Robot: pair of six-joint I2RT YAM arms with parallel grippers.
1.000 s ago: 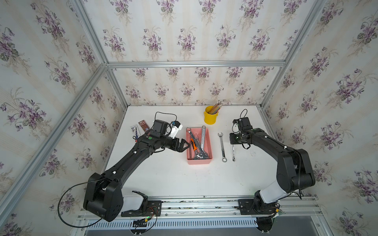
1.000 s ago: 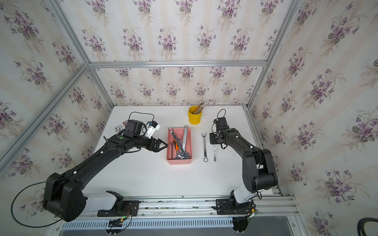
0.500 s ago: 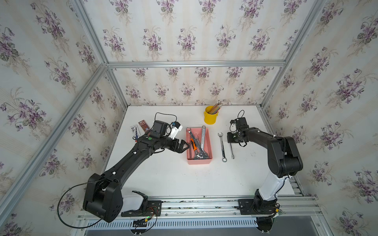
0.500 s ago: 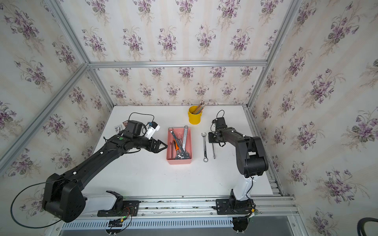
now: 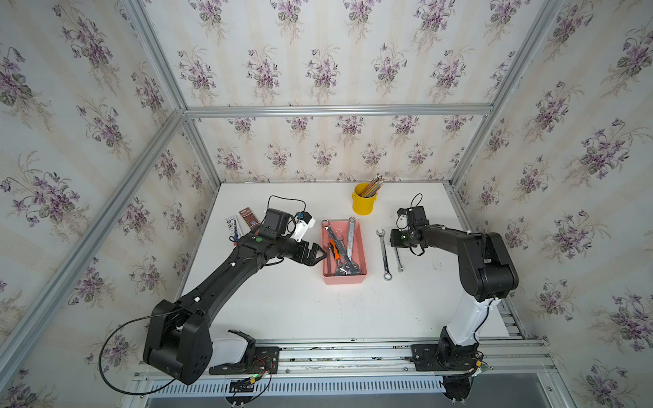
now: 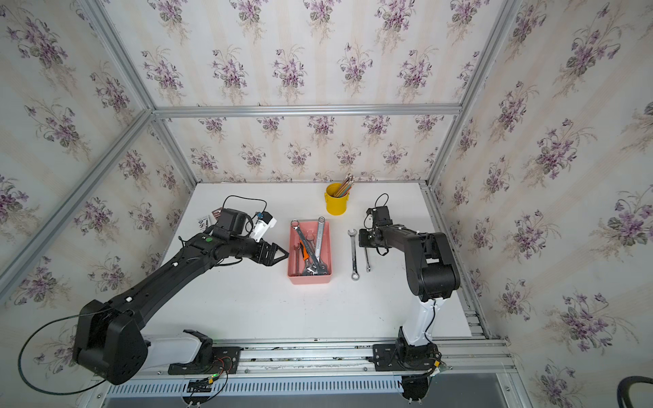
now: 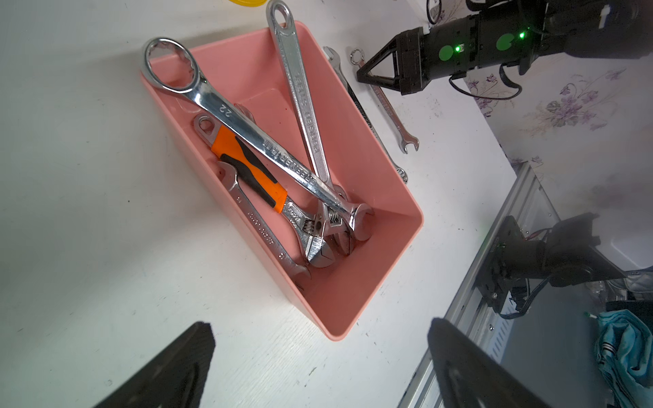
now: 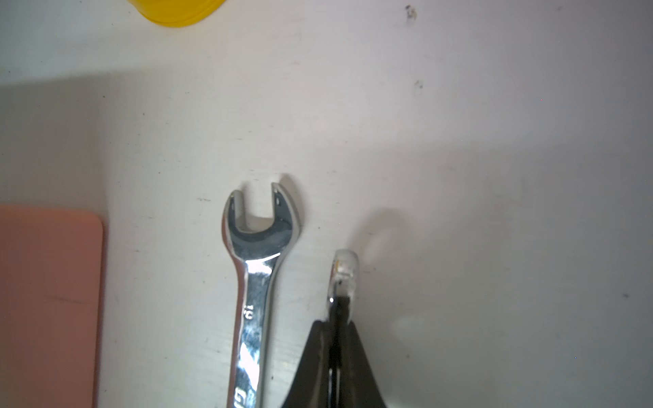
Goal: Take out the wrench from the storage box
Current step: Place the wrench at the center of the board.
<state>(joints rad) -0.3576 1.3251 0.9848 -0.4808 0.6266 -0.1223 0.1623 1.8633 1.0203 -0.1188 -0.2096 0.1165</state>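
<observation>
The salmon-pink storage box (image 5: 344, 281) (image 6: 311, 279) (image 7: 247, 67) sits mid-table and holds several wrenches: a long ring-ended wrench (image 7: 254, 137), an orange-handled adjustable wrench (image 7: 247, 166), a silver adjustable wrench (image 7: 304, 102) and a small open-ended wrench (image 7: 261, 229). My left gripper (image 5: 319, 252) (image 6: 281, 252) (image 7: 318, 323) is open just outside the box's left wall, holding nothing. Right of the box a larger wrench (image 5: 384, 254) (image 8: 256, 282) lies on the table. Beside it, my right gripper (image 5: 394, 243) (image 6: 364, 242) (image 8: 339, 318) is shut on a small thin wrench (image 5: 398, 260) (image 8: 344, 268) near its ring end.
A yellow pencil cup (image 5: 363, 205) (image 6: 335, 204) stands behind the box. Flat packets (image 5: 243, 219) and a white object (image 5: 304, 224) lie at the back left, behind my left arm. Papered walls close in three sides; a metal rail (image 5: 353, 353) runs along the front.
My right gripper has shifted a little left, toward the larger wrench, carrying the small wrench, and its arm has folded up. The left arm has not moved.
</observation>
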